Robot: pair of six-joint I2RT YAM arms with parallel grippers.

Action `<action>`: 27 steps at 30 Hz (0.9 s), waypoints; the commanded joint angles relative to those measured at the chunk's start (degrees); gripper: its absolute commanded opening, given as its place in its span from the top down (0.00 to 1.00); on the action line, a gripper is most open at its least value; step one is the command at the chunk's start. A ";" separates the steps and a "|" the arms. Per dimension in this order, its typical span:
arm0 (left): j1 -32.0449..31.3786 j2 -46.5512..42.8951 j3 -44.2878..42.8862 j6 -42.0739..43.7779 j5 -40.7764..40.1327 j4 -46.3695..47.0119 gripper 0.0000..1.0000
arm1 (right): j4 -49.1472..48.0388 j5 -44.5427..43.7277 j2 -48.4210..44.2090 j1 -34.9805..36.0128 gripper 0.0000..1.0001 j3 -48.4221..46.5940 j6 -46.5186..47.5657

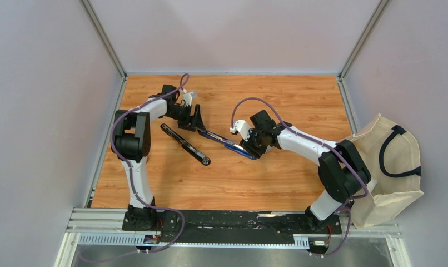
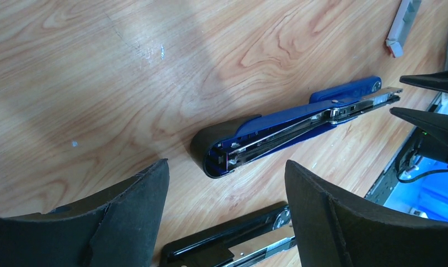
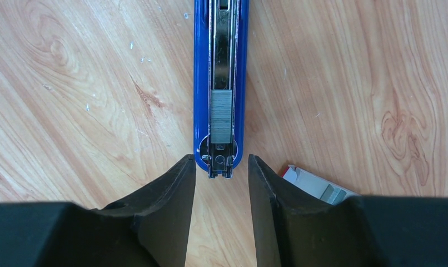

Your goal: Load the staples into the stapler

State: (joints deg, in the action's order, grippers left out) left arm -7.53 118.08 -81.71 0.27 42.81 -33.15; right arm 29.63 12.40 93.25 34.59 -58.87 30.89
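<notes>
Already staples (image 3: 221,112) are laid in the stapler (image 3: 200,83), just ahead of the open, empty right gripper (image 3: 220,167); closing is left.

stapler (image 3: 201,83): glossy blue plastic | staples (image 3: 221,114): grey metal (finely ribbed) | table (image 3: 71,83): wood

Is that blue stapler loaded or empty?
Loaded, at least partly: the blue stapler lies opened flat, and a grey staple strip sits in its metal channel.
</notes>
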 commanded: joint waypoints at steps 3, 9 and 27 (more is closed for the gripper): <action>0.23 1.36 -1.25 -3.17 2.11 3.00 0.16 | -2.38 -0.80 -1.67 0.22 0.57 0.42 1.54; 0.76 1.89 -0.82 -4.49 1.67 3.79 0.16 | -2.47 -0.36 -0.88 0.30 0.57 0.25 1.45; 0.50 1.10 0.32 -5.02 0.79 4.93 0.16 | -1.94 -0.19 2.64 0.48 0.76 -0.45 1.01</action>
State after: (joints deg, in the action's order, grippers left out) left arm -7.03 118.96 -81.69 -4.27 44.45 -29.71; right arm 29.28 12.05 95.59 34.61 -58.87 31.35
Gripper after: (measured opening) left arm 0.840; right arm 0.269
